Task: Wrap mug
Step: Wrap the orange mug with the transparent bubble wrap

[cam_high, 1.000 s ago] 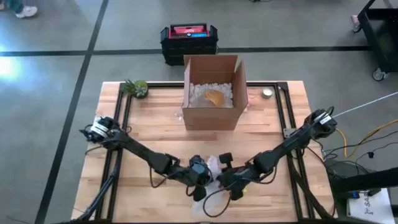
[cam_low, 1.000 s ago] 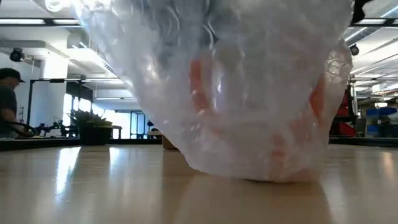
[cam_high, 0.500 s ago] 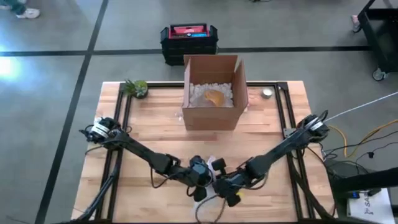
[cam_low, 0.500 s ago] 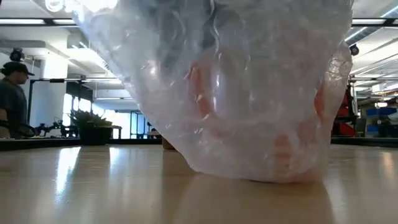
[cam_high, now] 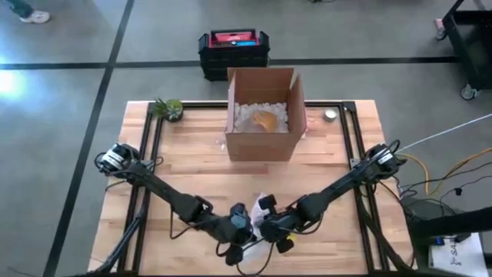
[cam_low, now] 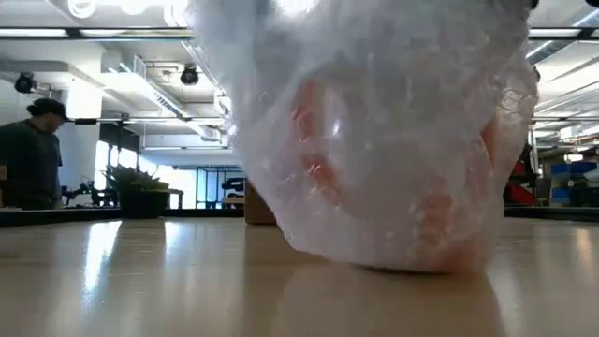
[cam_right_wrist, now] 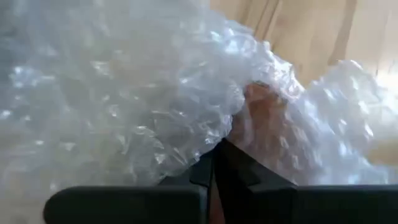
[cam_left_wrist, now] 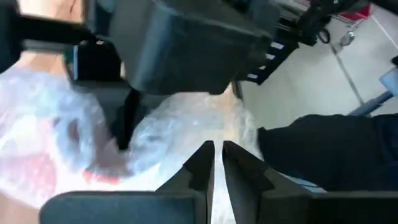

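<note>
At the near edge of the bench (cam_high: 192, 154), the mug (cam_low: 412, 178) sits swathed in bubble wrap (cam_low: 374, 112), and with both the left gripper (cam_left_wrist: 216, 163) and right gripper (cam_right_wrist: 214, 163) pinched together on the wrap, the fold probably goes best if they pull it snug without tipping the mug.

Both dark arms reached in from the sides of the table and met low at its front edge, bent at the elbows. The left gripper (cam_high: 240, 223) sat just beside the right gripper (cam_high: 270, 221), almost touching it. In the left wrist view, the left arm's two fingers (cam_left_wrist: 239, 165) were pressed nearly together, with only a thin slit between them. In the right wrist view, the right arm's fingers (cam_right_wrist: 204, 168) were squeezed tight, pinching the bubble wrap (cam_right_wrist: 124, 93).
</note>
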Controlling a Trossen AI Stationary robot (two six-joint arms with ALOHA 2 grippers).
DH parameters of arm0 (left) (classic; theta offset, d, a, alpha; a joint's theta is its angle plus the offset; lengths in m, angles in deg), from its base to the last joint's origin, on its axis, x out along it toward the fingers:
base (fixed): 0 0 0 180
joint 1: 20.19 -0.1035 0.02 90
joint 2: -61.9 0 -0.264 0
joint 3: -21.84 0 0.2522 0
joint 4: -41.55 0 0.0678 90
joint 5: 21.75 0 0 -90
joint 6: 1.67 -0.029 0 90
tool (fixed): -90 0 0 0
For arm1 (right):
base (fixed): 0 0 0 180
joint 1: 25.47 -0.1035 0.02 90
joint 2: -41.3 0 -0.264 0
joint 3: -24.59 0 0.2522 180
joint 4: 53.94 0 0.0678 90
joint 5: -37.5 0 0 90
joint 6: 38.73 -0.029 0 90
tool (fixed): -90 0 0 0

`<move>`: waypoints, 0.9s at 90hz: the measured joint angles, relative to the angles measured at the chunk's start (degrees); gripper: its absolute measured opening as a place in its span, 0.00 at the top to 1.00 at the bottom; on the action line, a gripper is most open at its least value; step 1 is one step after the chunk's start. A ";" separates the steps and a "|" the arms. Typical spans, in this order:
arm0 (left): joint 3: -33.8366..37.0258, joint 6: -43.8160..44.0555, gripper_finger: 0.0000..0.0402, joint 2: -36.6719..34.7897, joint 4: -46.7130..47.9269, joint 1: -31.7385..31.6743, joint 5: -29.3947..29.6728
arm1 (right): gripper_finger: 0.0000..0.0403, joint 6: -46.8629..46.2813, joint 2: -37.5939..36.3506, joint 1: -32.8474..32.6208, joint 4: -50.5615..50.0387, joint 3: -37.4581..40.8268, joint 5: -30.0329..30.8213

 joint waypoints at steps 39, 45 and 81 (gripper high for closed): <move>0.06 -0.10 0.95 6.50 -1.17 -5.22 -1.90 | 1.00 -0.60 -4.49 -0.42 -12.70 -5.71 0.34; 0.06 -0.21 0.95 6.43 -1.12 -5.25 -1.69 | 1.00 -0.40 -5.73 -0.42 -14.92 -6.53 2.73; 0.17 -0.59 0.95 6.26 -2.17 -5.05 -1.50 | 1.00 3.59 -4.16 1.19 -10.73 -4.01 7.21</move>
